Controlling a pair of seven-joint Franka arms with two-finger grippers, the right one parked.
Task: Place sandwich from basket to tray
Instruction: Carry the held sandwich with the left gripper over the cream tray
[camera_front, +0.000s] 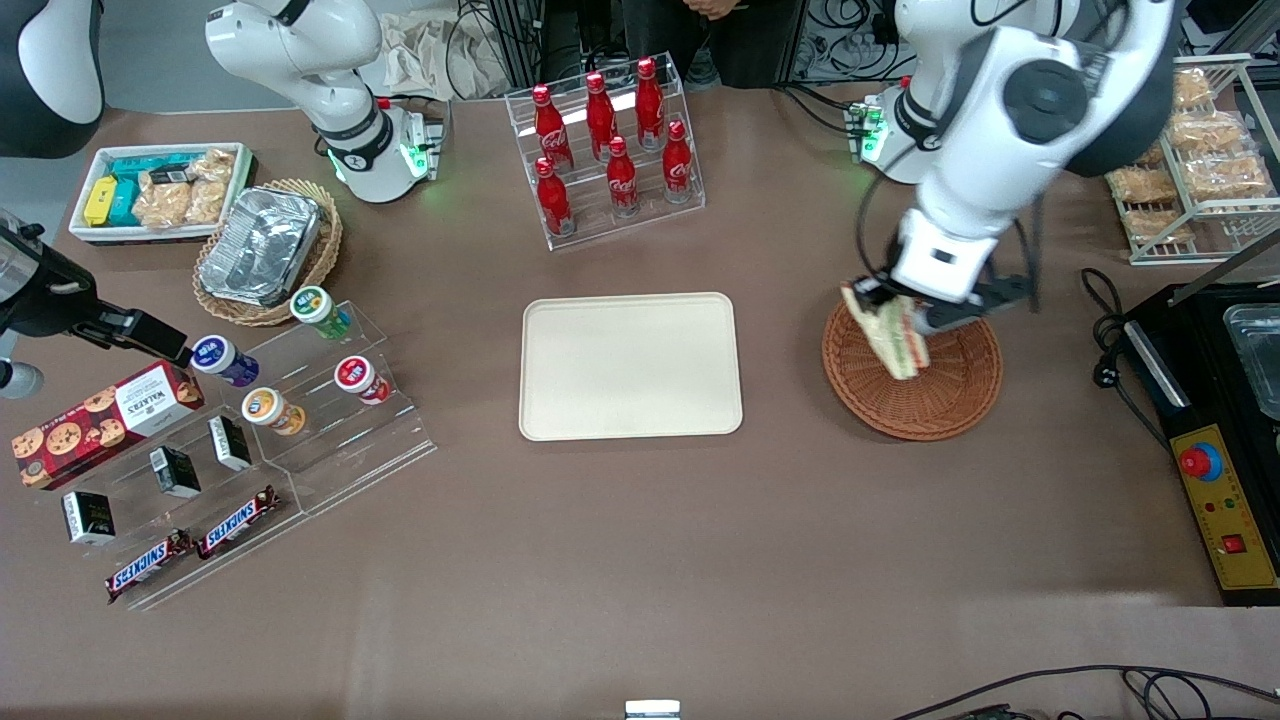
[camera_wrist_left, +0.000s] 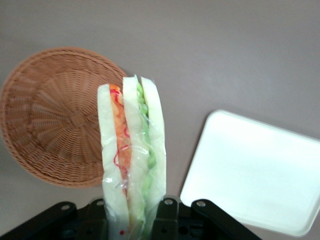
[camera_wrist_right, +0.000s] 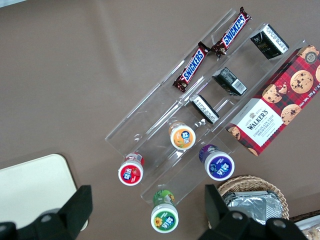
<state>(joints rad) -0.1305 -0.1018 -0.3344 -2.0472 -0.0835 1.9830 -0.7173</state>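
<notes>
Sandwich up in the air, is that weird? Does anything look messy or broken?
Nothing looks spilled or broken. The sandwich is off the basket only because the gripper is shut on it, holding it above the basket. Its wrap looks crinkled, but the layers are intact. The tray lies flat, beside the basket.

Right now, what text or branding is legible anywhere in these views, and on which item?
"SNICKERS": two bars on the clear stand.
"WALKERS", "CHOCOLATE CHIP": red cookie box.
Coca-Cola script: red bottles, only partly readable.
Cup lids, black boxes and control panel: too small to read.
No text: sandwich, held by the gripper with jaws shut on it above the basket; tray.
</notes>
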